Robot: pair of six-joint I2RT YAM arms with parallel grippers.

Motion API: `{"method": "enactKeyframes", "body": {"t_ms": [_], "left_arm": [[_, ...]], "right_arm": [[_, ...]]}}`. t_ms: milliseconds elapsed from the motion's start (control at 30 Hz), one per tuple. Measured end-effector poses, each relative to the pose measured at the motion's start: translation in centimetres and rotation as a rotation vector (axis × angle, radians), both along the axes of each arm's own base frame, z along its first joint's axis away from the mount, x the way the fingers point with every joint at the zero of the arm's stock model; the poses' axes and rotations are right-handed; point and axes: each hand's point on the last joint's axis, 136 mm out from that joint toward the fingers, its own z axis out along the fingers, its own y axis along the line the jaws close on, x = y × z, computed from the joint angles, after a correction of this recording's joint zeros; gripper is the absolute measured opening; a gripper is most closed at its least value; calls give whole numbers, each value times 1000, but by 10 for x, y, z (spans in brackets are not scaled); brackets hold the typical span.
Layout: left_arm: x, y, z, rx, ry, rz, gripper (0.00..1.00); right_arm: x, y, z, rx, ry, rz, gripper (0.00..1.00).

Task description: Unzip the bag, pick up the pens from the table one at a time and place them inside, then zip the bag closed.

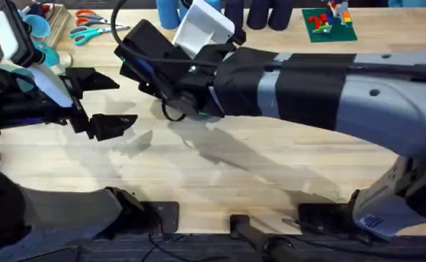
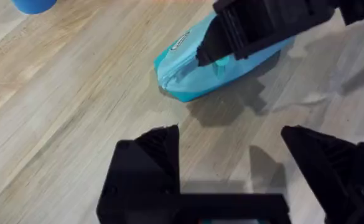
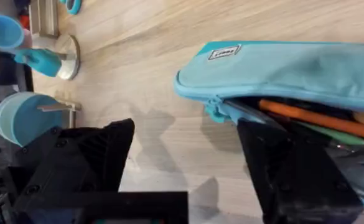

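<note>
Pens [image 3: 312,116] sit inside the unzipped bag [image 3: 281,65]; zipping comes next (both claws gape empty): right gripper [image 3: 185,165], left gripper [image 2: 231,168].

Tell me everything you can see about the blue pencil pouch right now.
The pencil pouch is light blue soft fabric, long and rounded at the end, lying on the wooden table. A small white label sits near one end. Its zipper is open: an orange pen and something green show inside the gap. The right claw is open at the pouch's mouth, one finger at the opening. The left claw hovers open nearby, apart from the pouch.
</note>
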Motion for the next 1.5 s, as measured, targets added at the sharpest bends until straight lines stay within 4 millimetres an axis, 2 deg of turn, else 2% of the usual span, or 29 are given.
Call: {"method": "enactKeyframes", "body": {"t_ms": [300,533,767,833,933,1067,1333,1500], "left_arm": [[0,0,0,0,0,0,993],[0,0,0,0,0,0,992],[0,0,0,0,0,0,993],[0,0,0,0,0,0,993],[0,0,0,0,0,0,994],[0,0,0,0,0,0,993],[0,0,0,0,0,0,994],[0,0,0,0,0,0,994]], "right_arm": [[6,-1,-3,-12,-23,-19,998],[16,6,-21,-44,-63,-9,993],[20,3,-26,-73,-87,-17,919],[21,3,-29,-84,-90,-16,875],[22,2,-33,-98,-94,-21,741],[25,0,-35,-101,-98,-27,483],[26,-1,-42,-114,-94,-29,317],[26,-2,-43,-120,-91,-30,264]]}}
